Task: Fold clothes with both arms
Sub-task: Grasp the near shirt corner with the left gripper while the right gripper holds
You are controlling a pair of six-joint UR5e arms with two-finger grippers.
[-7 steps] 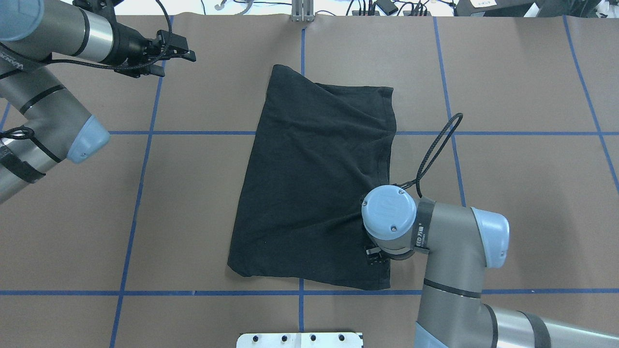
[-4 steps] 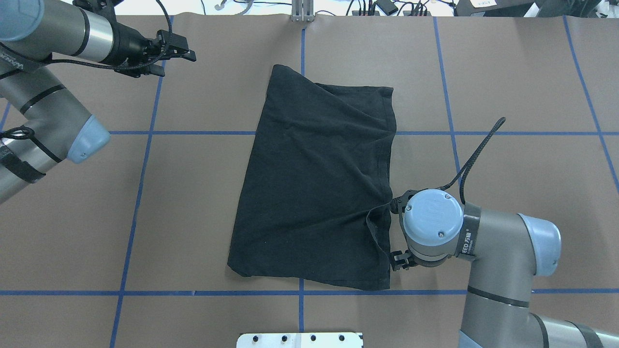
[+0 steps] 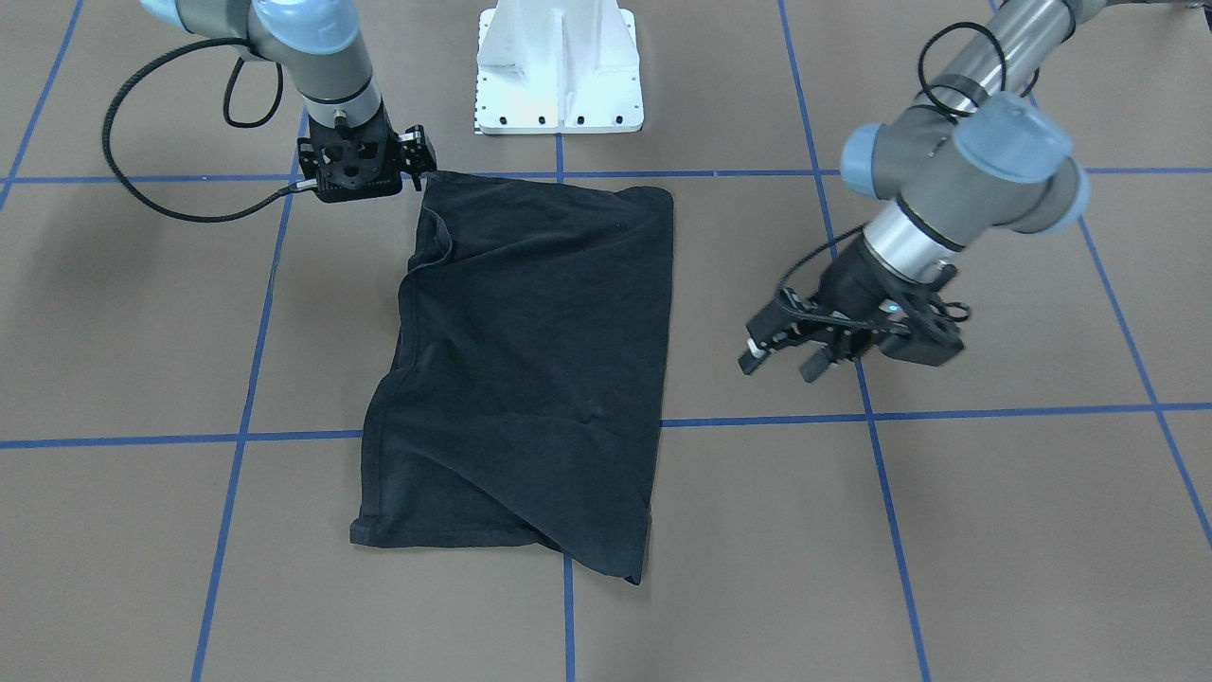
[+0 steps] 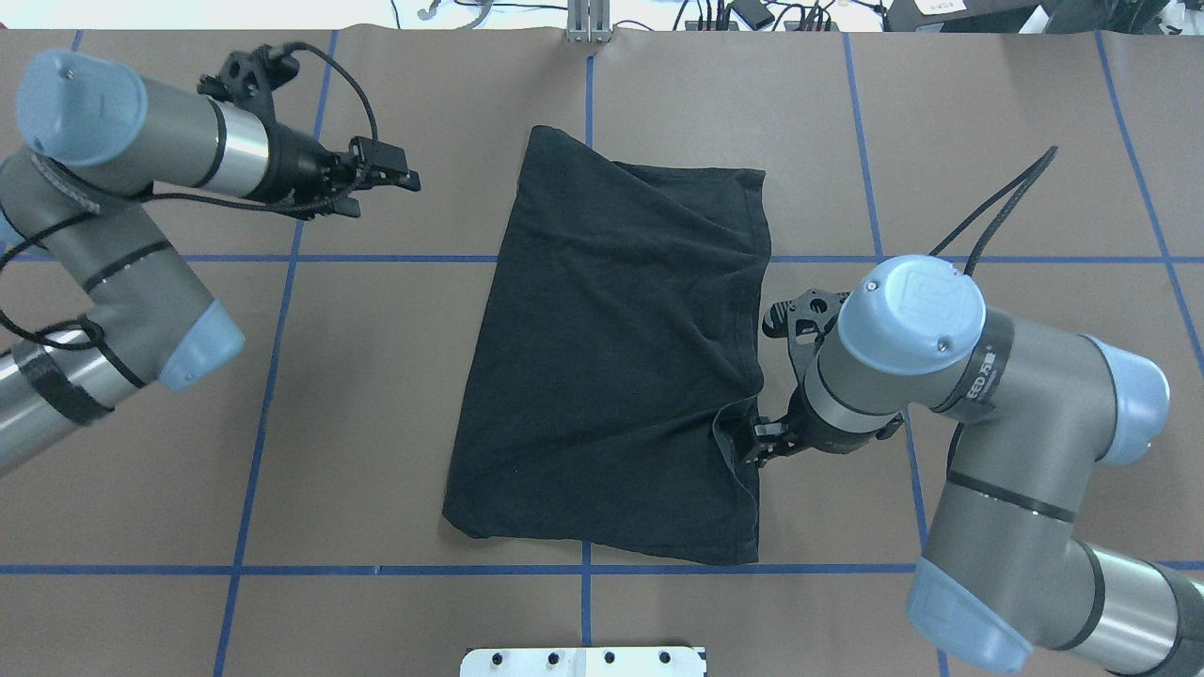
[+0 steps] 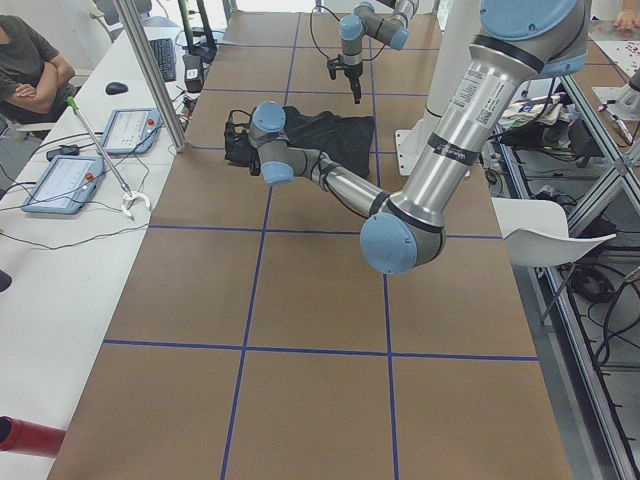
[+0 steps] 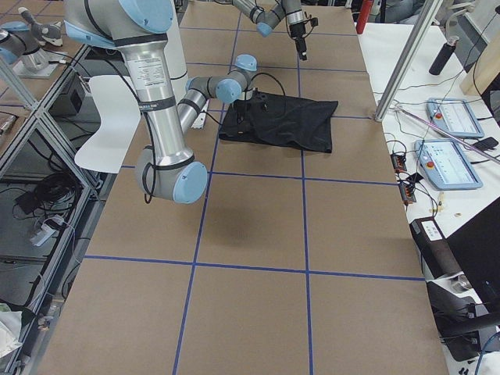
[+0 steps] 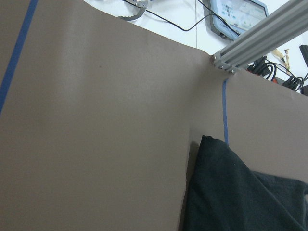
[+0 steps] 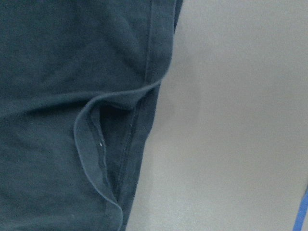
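Observation:
The black T-shirt lies folded into a tall rectangle on the brown table, its graphic hidden. It also shows in the front view and the right wrist view. My right gripper hangs at the shirt's right hem, beside a small raised loop of fabric, and looks open with nothing in it. In the front view the right gripper stands just off the shirt's near corner. My left gripper is open over bare table left of the shirt's far corner, as the front view also shows.
Blue tape lines grid the table. The white base plate stands at the robot's edge. Past the far edge run an aluminium post and cables. Tablets lie on a side bench where a person sits.
My right arm has risen at the shirt's right hem. My left arm has swung right and nearer, toward the shirt's far corner.

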